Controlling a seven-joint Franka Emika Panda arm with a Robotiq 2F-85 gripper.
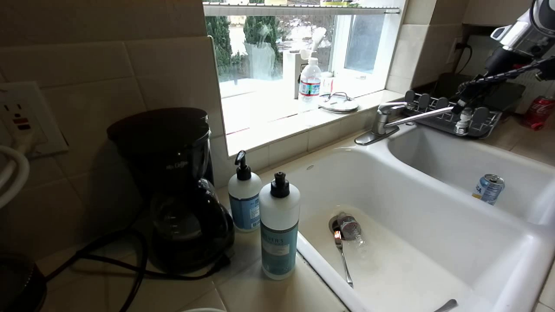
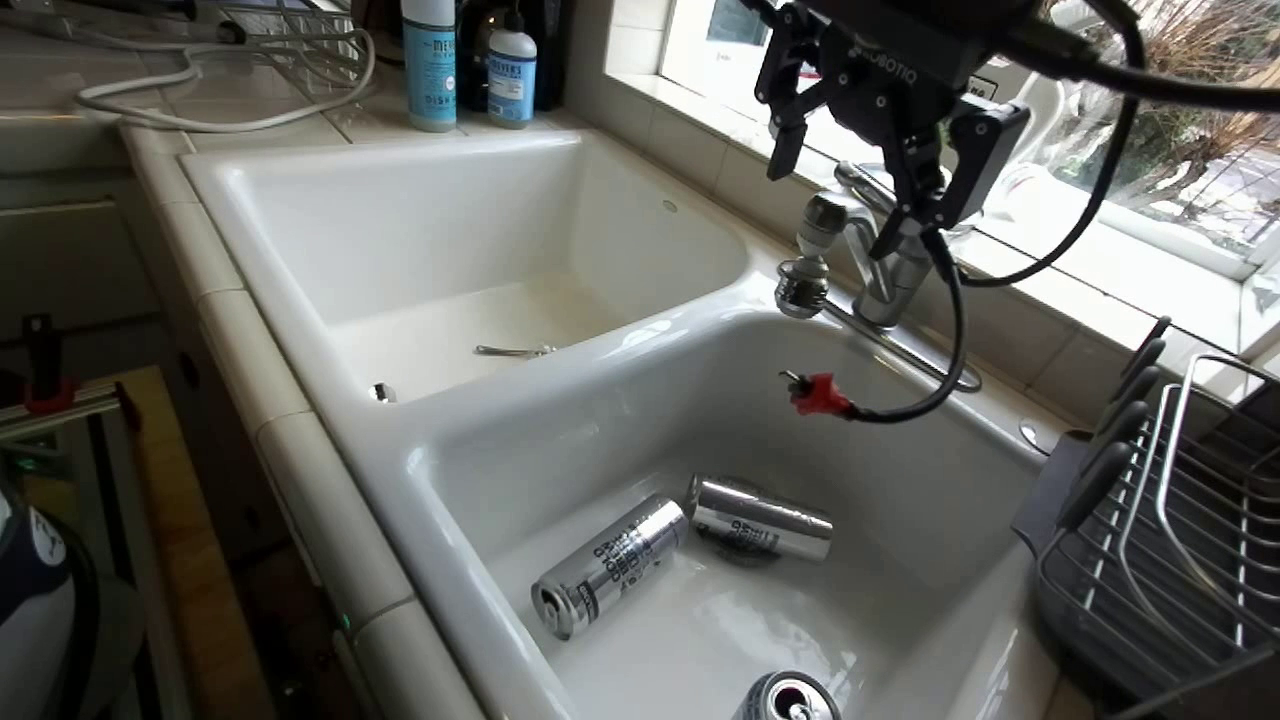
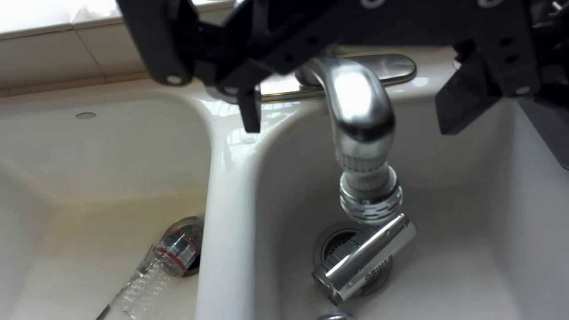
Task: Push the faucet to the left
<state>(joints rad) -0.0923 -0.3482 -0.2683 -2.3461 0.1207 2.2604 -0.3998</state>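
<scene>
The chrome faucet (image 1: 420,116) stands on its low base behind the divider between two white basins. Its slim spout points over the basin beside the dish rack, and its head hangs down there; the head also shows in the other exterior picture (image 2: 815,235). In the wrist view the spout (image 3: 360,95) lies between my two fingers, seen from above. My gripper (image 3: 349,120) is open, one finger on each side of the spout with a visible gap. In an exterior view my gripper (image 2: 838,203) is at the spout's height or slightly above; contact cannot be told.
Several cans, one silver can (image 2: 610,565) among them, lie in the basin under the spout. A plastic bottle (image 3: 178,249) and a fork lie in the neighbouring basin. The dish rack (image 2: 1150,530) stands beside the sink. A red-tipped cable (image 2: 825,395) hangs below the gripper. The window sill (image 1: 303,125) runs behind.
</scene>
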